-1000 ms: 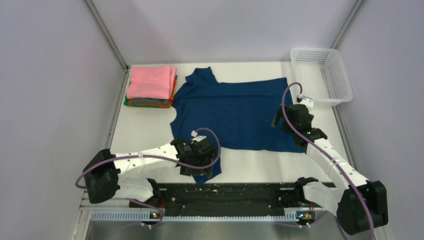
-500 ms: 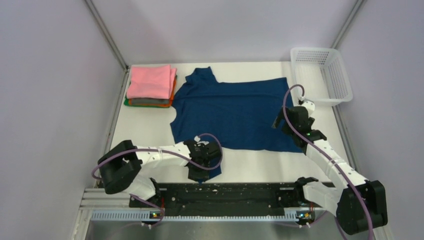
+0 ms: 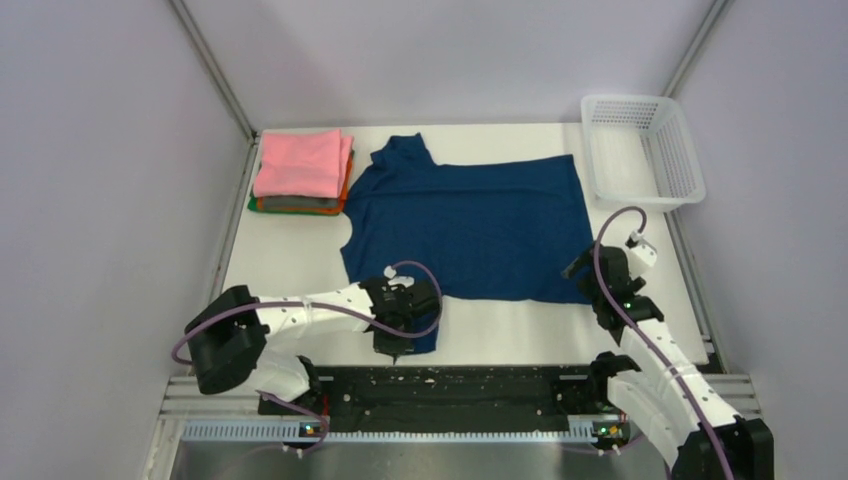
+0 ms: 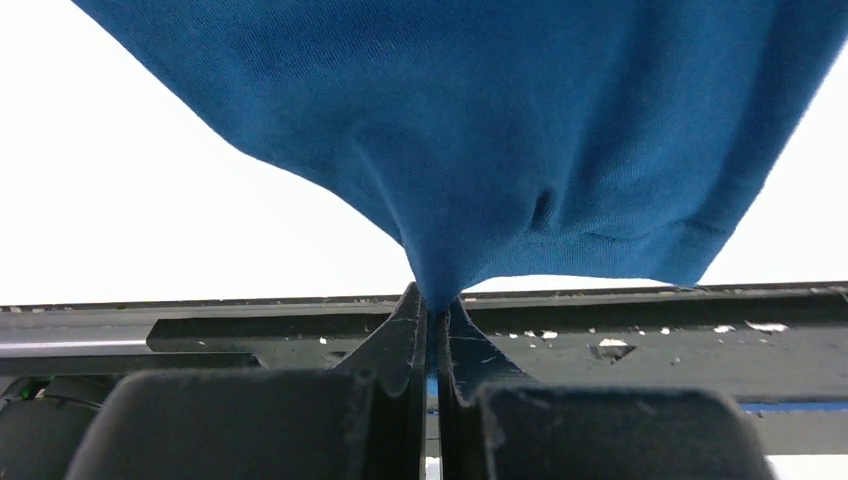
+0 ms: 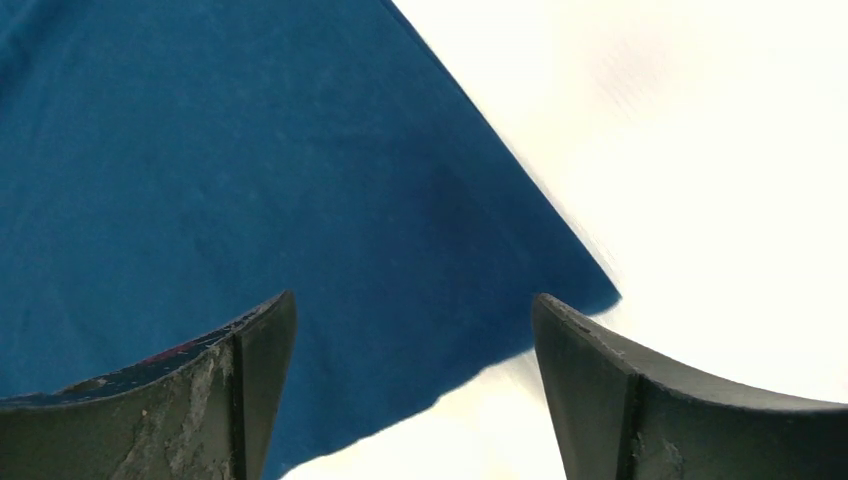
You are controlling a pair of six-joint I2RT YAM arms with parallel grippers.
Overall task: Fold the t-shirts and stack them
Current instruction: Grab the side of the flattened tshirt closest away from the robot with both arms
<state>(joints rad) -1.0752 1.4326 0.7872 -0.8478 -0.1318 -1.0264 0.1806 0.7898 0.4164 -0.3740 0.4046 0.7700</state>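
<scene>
A dark navy t-shirt [image 3: 470, 225] lies spread flat across the middle of the table. My left gripper [image 3: 398, 345] is shut on the navy t-shirt's near sleeve [image 4: 520, 170], the cloth pinched between its fingertips [image 4: 408, 335] close to the front edge. Above the shirt's near right corner [image 5: 540, 290] my right gripper [image 3: 588, 268] stands open, jaws wide apart, nothing between them. A stack of folded t-shirts [image 3: 300, 170], pink on top with orange and green below, rests at the back left.
A white lattice basket [image 3: 645, 150] stands at the back right corner. A black rail [image 3: 450, 385] runs along the table's near edge, just under the left gripper. Grey walls close in both sides.
My left gripper has lowered slightly and shut on the near sleeve. The right arm has pulled back from the shirt's right side to its near right corner.
</scene>
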